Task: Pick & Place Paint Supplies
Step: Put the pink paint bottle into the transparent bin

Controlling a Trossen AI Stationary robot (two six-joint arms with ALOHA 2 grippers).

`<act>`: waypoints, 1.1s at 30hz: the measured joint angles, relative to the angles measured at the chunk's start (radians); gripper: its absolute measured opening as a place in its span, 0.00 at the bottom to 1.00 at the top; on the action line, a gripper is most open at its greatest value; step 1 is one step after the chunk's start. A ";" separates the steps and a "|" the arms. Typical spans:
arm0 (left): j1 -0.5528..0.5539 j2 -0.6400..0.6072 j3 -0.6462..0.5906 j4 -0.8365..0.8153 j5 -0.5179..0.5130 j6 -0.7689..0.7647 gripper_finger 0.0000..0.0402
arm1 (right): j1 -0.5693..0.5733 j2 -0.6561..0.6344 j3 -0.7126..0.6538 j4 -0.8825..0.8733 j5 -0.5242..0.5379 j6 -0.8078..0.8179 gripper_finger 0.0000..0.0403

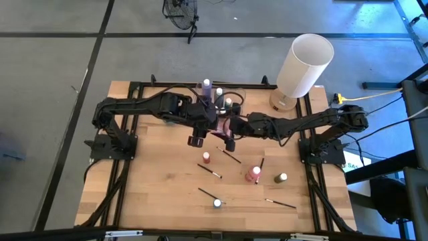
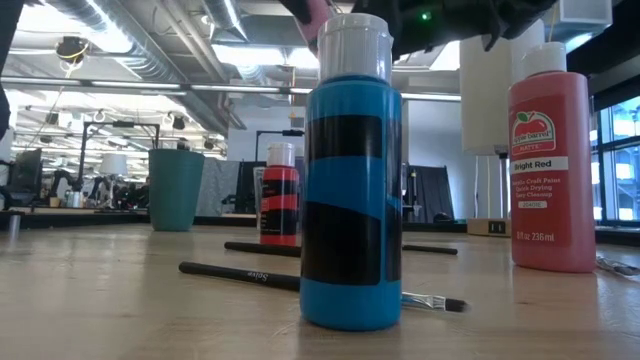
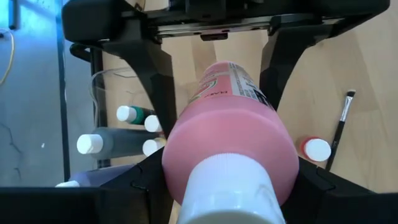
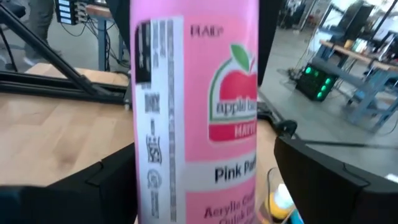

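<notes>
Clamped in the left gripper (image 3: pixel 230 155) above mid-table: a pink paint bottle (image 3: pixel 233 134), the right gripper (image 4: pixel 205 186) spread wide around it, gripping nothing. Possibly a handover; slip and drop likely if released before the other closes. Below, loose bottles (image 1: pixel 253 175) and brushes (image 1: pixel 209 171); nearby, a clear container (image 1: pixel 231 96) of bottles.

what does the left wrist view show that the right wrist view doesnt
Only the left wrist view: the pink bottle's white cap end-on, capped bottles standing in the clear container, a red bottle and a paintbrush on the table.

Only the right wrist view: the bottle's label reading "Pink", and the room beyond the table.

Both: the same pink bottle, filling the frame between that arm's hand fingers, over the wooden table; the left hand grips it.
</notes>
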State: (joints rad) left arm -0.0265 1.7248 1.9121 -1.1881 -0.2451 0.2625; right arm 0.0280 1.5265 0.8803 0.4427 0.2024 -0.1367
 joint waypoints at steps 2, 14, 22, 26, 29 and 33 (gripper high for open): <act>0.000 0.000 0.000 0.001 0.001 -0.003 0.51 | 0.000 0.000 0.000 -0.011 0.000 0.011 0.78; 0.004 0.000 0.000 0.013 0.009 -0.007 0.51 | 0.000 0.000 0.000 -0.060 -0.008 0.018 0.58; 0.004 0.000 0.000 0.012 0.019 -0.014 0.51 | 0.000 0.000 0.000 -0.060 -0.011 0.019 0.53; 0.003 0.000 0.000 0.016 0.012 -0.013 0.51 | 0.005 0.000 0.000 -0.060 -0.006 0.025 0.51; 0.002 0.000 0.000 0.017 -0.007 -0.012 0.53 | 0.007 0.000 0.000 -0.060 -0.003 0.021 0.49; 0.000 0.000 0.000 0.020 -0.027 0.044 0.57 | 0.007 0.000 0.000 -0.058 0.005 0.021 0.46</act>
State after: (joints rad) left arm -0.0269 1.7245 1.9118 -1.1677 -0.2723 0.3065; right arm 0.0353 1.5265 0.8803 0.3847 0.2070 -0.1159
